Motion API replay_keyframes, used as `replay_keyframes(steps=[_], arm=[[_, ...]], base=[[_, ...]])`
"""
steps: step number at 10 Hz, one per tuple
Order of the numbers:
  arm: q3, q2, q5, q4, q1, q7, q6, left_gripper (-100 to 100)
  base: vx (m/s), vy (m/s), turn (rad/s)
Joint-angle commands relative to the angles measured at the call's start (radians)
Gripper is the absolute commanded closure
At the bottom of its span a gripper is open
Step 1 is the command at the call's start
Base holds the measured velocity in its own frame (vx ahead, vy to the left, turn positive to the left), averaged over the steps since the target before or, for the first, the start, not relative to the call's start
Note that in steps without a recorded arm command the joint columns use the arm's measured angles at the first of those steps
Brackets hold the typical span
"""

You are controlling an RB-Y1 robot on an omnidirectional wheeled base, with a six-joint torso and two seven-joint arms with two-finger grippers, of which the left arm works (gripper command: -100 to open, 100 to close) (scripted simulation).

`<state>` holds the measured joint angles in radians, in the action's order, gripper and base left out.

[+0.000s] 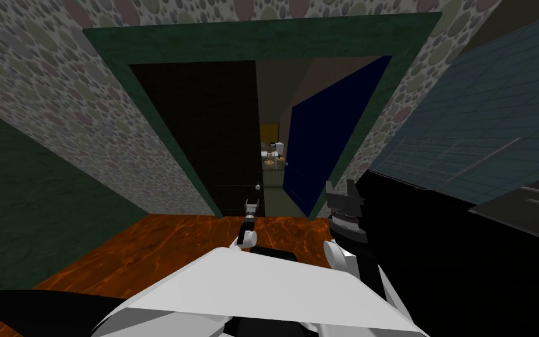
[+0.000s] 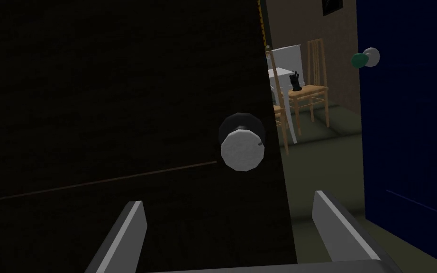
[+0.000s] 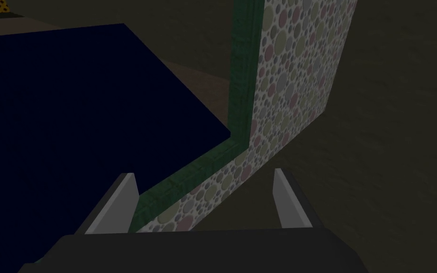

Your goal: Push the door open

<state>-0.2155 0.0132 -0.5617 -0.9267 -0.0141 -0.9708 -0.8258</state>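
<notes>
Currently left end effector [image 2: 227,199] spread wide at the dark door [image 2: 118,95], centre of head view; grey knob [image 2: 242,148] just ahead between its fingers, apart. Right end effector [image 3: 203,175] wide too.

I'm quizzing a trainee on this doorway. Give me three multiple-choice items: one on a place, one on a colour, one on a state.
1. Where is the left hand? A) before the dark door, just short of its white knob B) gripping that knob C) down at the robot's side
2. The door frame is: A) red B) green C) white
3. The left hand's fingers are: A) shut on the knob B) shut, empty C) open
Answers: 1 A, the knob sits just beyond its fingertips; 2 B, green all round; 3 C, they stand wide apart.
</notes>
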Motion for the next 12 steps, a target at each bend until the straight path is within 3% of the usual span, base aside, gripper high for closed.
replay_keyframes(steps=[1,7,10,11,12], arm=[[-0.004,-0.006,-0.011,0.036,-0.013,-0.026,-0.01,-100],[-0.022,-0.045,-0.051,0.168,-0.056,-0.115,-0.046,-100],[-0.027,-0.058,-0.062,0.203,-0.068,-0.138,-0.055,-100],[-0.026,-0.056,-0.06,0.196,-0.065,-0.132,-0.052,-100],[-0.024,-0.024,-0.062,0.2,-0.068,-0.137,-0.054,-100]], base=[[0.067,0.068,-0.11],[0.061,0.083,-0.107],[0.058,0.078,-0.069],[0.02,0.022,-0.006],[0.094,0.006,-0.019]])
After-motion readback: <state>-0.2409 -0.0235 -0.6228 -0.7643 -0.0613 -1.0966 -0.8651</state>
